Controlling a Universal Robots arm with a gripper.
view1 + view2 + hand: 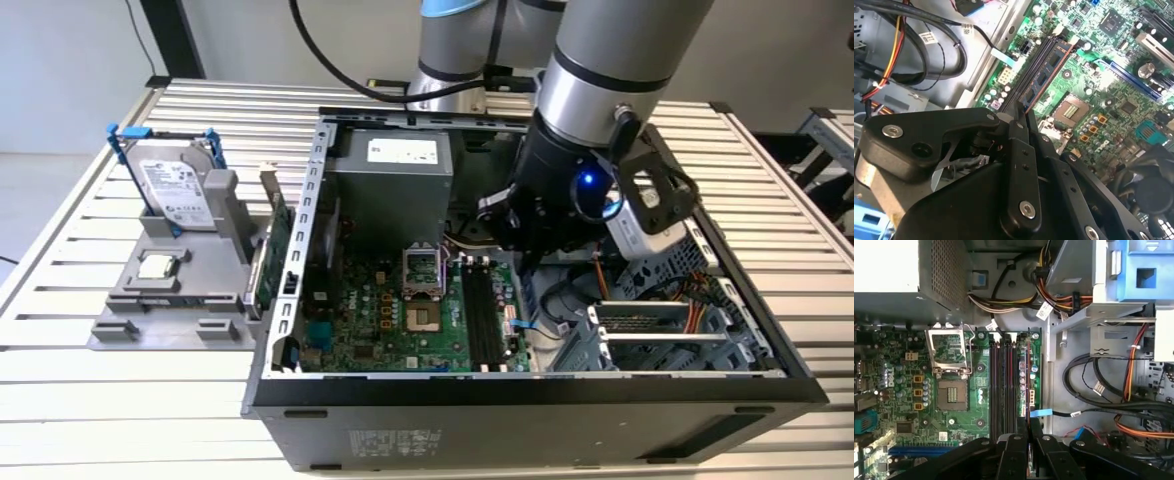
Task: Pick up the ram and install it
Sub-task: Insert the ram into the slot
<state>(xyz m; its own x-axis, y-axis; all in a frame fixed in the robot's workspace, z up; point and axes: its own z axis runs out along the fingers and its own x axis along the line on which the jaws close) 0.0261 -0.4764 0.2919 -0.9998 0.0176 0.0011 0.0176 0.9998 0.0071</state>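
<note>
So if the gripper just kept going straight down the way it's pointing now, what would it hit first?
Most likely the memory slots on the motherboard. The gripper points down into the open computer case with the ram clamped edge-on between its fingers, so the stick's lower edge would probably meet a slot first, though the depth is hard to judge.

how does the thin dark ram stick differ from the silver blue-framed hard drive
The ram is a slim chip-lined strip; the hard drive is a broad silver slab. The ram sits at the motherboard slots in the gripper; the hard drive stands outside the case. Both stand on edge.
</note>
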